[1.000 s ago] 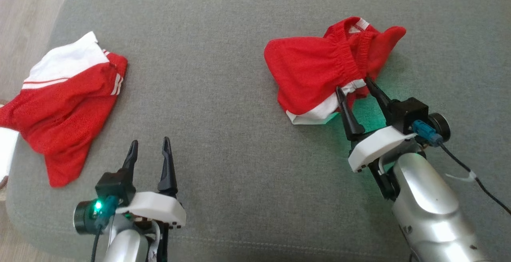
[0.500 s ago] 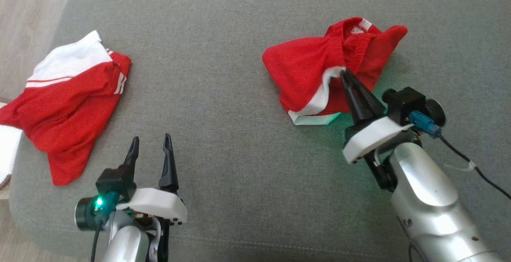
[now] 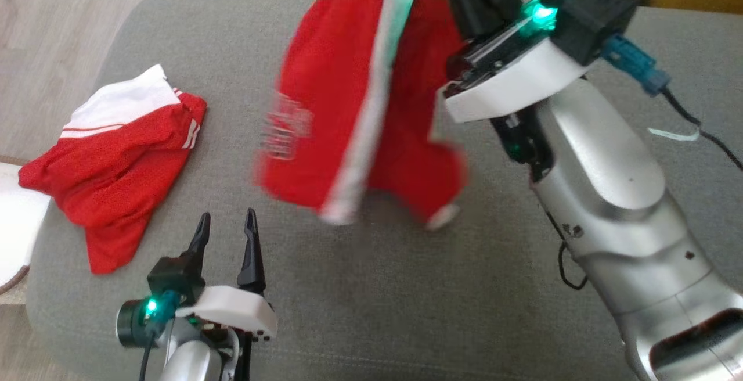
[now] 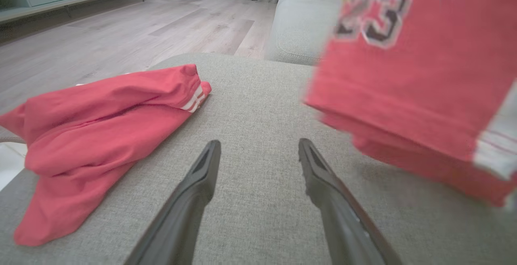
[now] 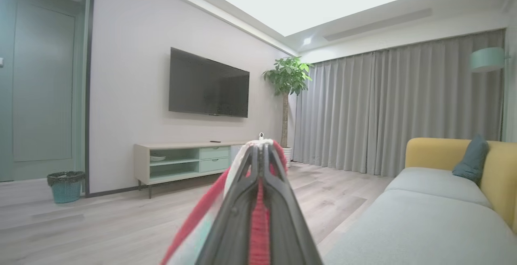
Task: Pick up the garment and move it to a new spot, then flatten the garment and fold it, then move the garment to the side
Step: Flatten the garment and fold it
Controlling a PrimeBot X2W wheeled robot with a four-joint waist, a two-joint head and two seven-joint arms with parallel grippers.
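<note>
right end effector (image 5: 261, 147): fingers pressed together, pinching a red and white fold of the garment (image 3: 331, 96), raised high at the top of the head view
left end effector (image 3: 227, 218): fingers spread apart, nothing between them, low over the near left of the ottoman (image 3: 348, 288)
change, garment: a second ago it lay bunched on the ottoman's right side; now it hangs full length from the right fingers, blurred
change, right end effector: a second ago its fingers stood apart at the garment's near edge; half a second ago they had closed on the white band; now they are lifted with it
change, left end effector: same spread and same spot
change, camera: the head view has shifted, with more floor (image 3: 52, 32) now at the top left; the other shorts (image 3: 116, 166) lie as before on the ottoman's left end
left wrist view: shows "23" printed on the garment, which the head view gives as a white smear; the hem hangs above the ottoman, up and right of the left fingers
right wrist view: looks out level over the room, to a TV (image 5: 208, 83), plant (image 5: 287, 75), curtains (image 5: 396, 111) and yellow sofa (image 5: 501, 176), with red cloth showing in the seam between the closed fingers
garment vs end effectors: hangs below the right one, held at its top; apart from the left one, between the other shorts and the right arm
</note>
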